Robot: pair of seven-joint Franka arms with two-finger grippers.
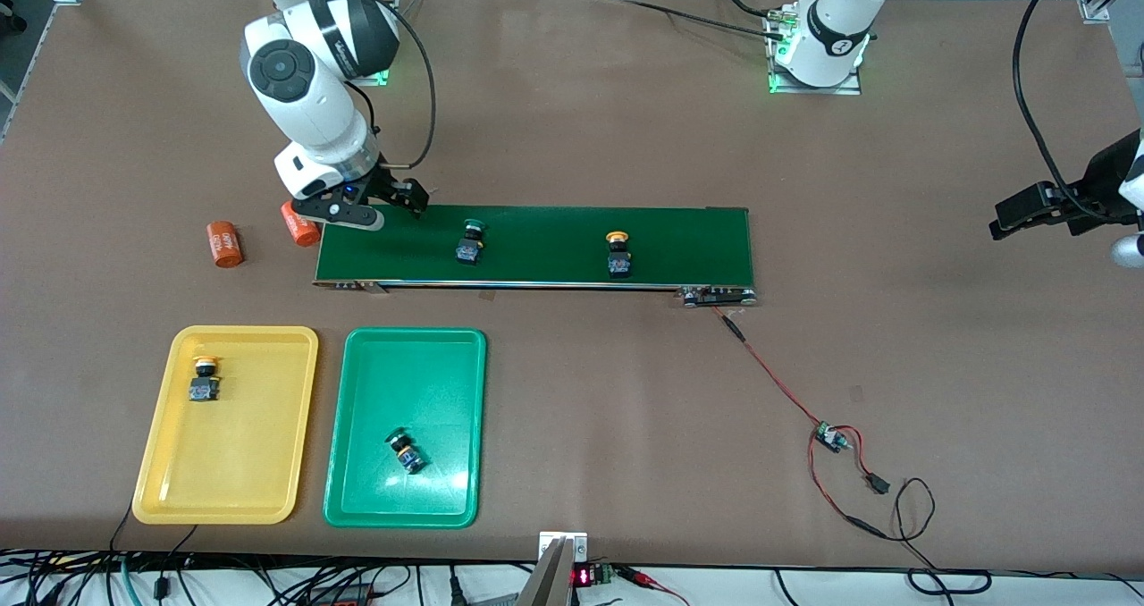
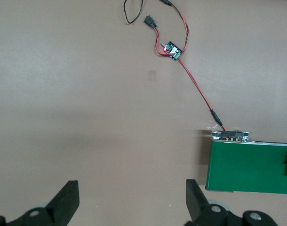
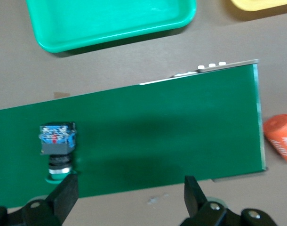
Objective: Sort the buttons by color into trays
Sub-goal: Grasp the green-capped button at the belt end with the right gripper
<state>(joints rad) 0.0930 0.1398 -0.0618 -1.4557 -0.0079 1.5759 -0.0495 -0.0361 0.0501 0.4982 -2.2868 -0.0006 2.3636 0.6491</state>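
Right pincer (image 1: 382, 207) with fingers apart over the conveyor belt (image 1: 536, 247) end, green button (image 1: 470, 240) and yellow button (image 1: 618, 255) on the belt, one button each in yellow tray (image 1: 259, 463) and green tray (image 1: 447, 391), left pincer (image 2: 132, 200) spread wide, waiting over bare surface (image 1: 894, 320).

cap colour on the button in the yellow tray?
Yellow-orange cap on the button, body dark; it matches the yellow tray. Front view shows it best.

You see a long dark-green conveyor belt (image 1: 536, 247) on the brown table (image 1: 894, 186), two orange cylinders (image 1: 225, 244) at its end, and a small circuit board with red wires (image 1: 829, 436).
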